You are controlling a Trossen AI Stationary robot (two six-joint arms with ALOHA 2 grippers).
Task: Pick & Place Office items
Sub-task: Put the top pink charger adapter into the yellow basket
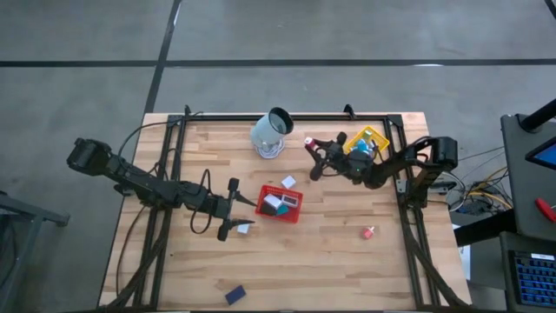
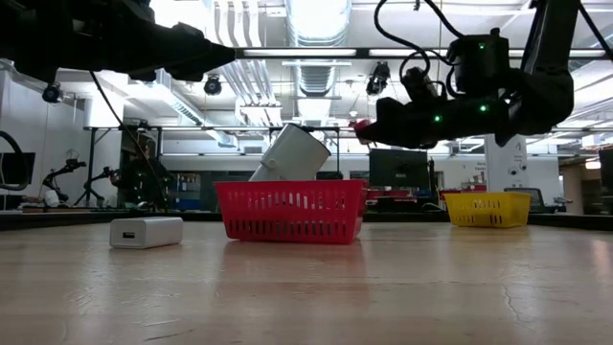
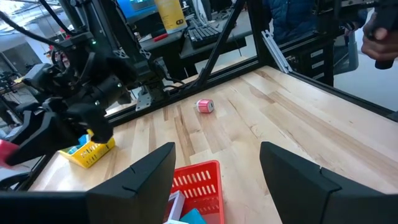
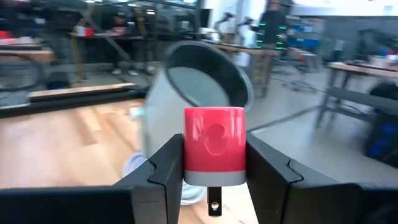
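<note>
While the high view looks down, the right pincer (image 1: 310, 144) pinches a red block (image 1: 309, 141) beside the pale cup (image 1: 272, 133). The left pincer (image 1: 233, 209) hangs spread beside the red tray (image 1: 280, 212).

Low down, a white block (image 2: 146, 232) lies on the table (image 2: 306, 292).

Past the left wrist, a pink roll (image 3: 205, 106) lies alone.

By the right wrist, the fingers (image 4: 163, 169) squeeze the red block.

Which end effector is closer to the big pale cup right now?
The right end effector, holding a red block just beside the cup. The left end effector is farther off, open, by the red tray.
</note>
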